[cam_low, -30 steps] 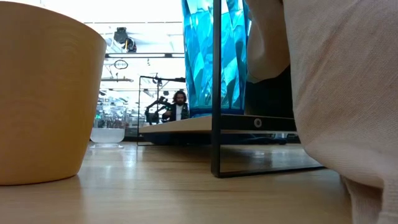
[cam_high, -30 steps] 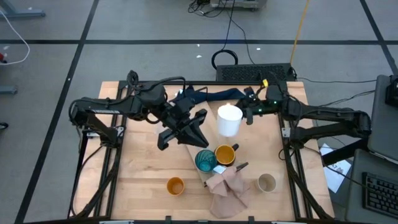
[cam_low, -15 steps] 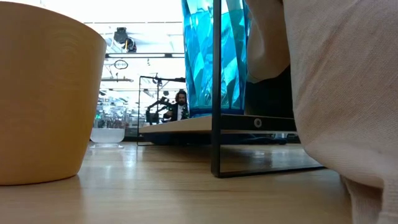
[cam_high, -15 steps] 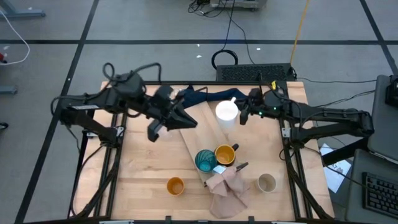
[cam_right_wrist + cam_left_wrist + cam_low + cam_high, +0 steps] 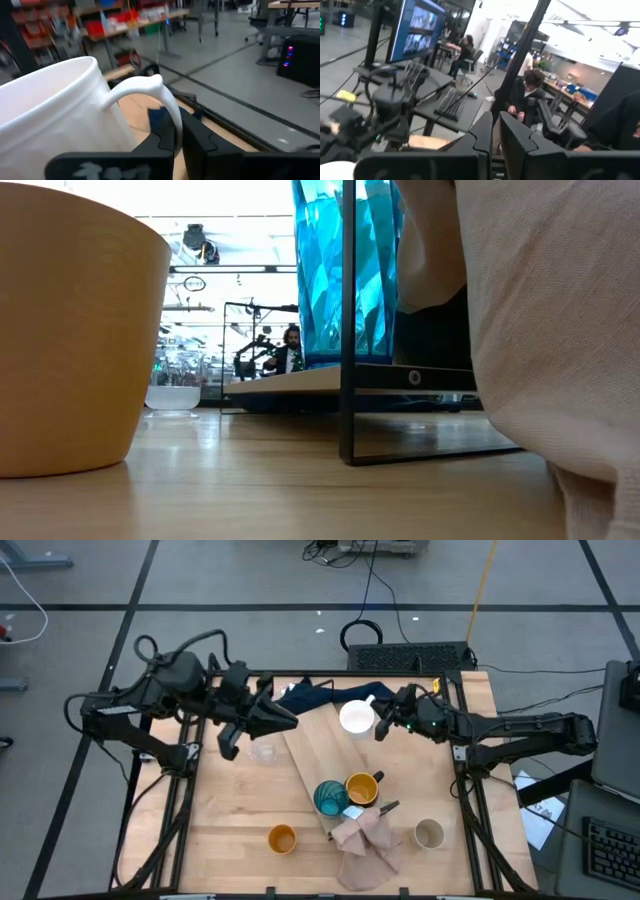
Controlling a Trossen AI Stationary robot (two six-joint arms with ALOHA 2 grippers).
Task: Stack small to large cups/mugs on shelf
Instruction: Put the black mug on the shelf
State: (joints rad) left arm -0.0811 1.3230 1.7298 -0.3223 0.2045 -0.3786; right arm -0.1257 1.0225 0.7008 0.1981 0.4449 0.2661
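In the right wrist view the white mug (image 5: 55,110) fills the frame's lower left, and my right gripper (image 5: 181,142) is shut on it; from above they hang over the far end of the pale wood shelf (image 5: 312,755). The teal cup (image 5: 329,798) and the mustard mug (image 5: 362,788) stand on the shelf's near part. The clear glass (image 5: 263,752), the orange cup (image 5: 282,838) and the beige-grey cup (image 5: 428,834) stand on the table. My left gripper (image 5: 290,721) is shut and holds nothing, raised above the table left of the shelf's far end, pointing level. My right gripper pinches the white mug's handle (image 5: 172,120) between its two fingers. The fingers come nearly level from the table's right side. The mug (image 5: 357,718) is lifted clear, tilted a little, its opening showing from above.
A pinkish-beige cloth (image 5: 366,843) lies over the shelf's near end, beside the teal cup. A dark blue cloth (image 5: 322,695) lies at the table's far edge. In the low view the orange cup (image 5: 70,330) and the cloth (image 5: 550,330) stand close.
My left gripper has drawn back from over the shelf toward the table's left edge, risen and tipped up to level; the clear glass now shows on the table. My right gripper has rolled at the wrist and sunk a little, turning the white mug with it.
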